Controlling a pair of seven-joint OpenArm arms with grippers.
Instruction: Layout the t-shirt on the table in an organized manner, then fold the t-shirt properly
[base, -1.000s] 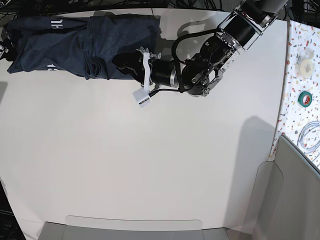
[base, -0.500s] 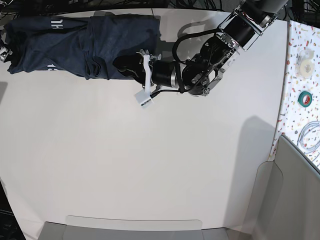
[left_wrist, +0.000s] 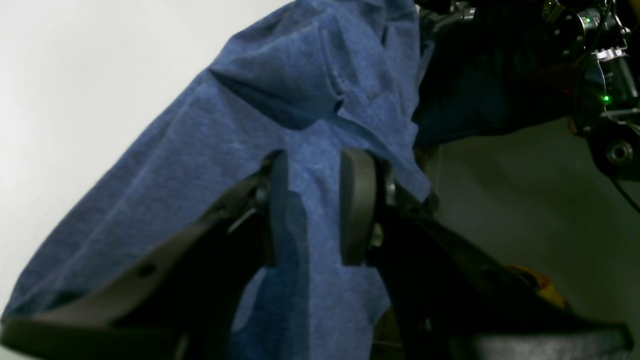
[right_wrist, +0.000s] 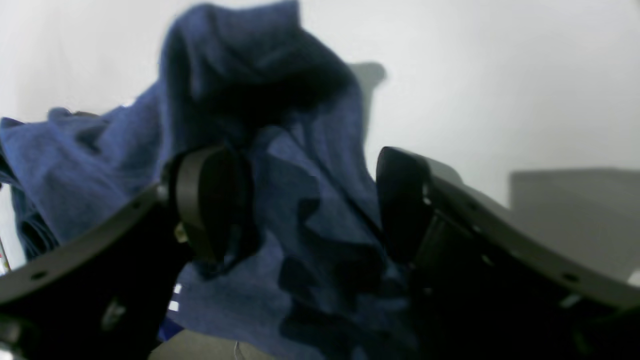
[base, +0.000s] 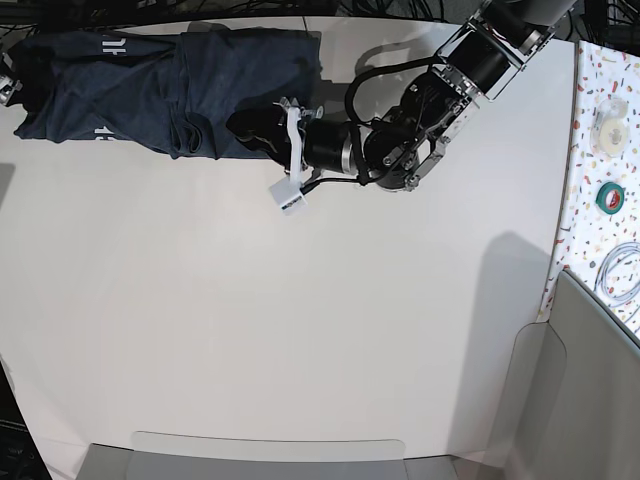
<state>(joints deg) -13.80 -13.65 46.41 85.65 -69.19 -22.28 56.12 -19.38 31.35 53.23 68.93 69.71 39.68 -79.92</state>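
The counter (base: 300, 330) is big, white and smooth, and most of it is bare. A long grey shadow falls on it near the right side. Along the right edge runs a narrow strip with little colored dots (base: 603, 140). On that strip sit a green roll of tape (base: 610, 197), a white round thing (base: 609, 125) and a loop of white cable (base: 622, 272). A pale grey panel (base: 590, 390) stands at the bottom right corner.

The t-shirt (base: 165, 90) is dark blue and lies bunched in a long heap at the top left of the counter, by the far edge. White letters (base: 108, 47) show on it, but they are folded over and cannot be read.

The left tool (left_wrist: 312, 207) is at the right end of the heap. Its two dark fingers (left_wrist: 356, 205) are close together with a fold of the blue cloth between them, so it pinches the t-shirt. A small white tag (base: 290, 198) hangs by this arm.

The right tool (right_wrist: 305, 210) is at the left end of the heap, mostly off the base picture. Its fingers (right_wrist: 207, 200) are spread wide, with blue cloth lying loose between them.
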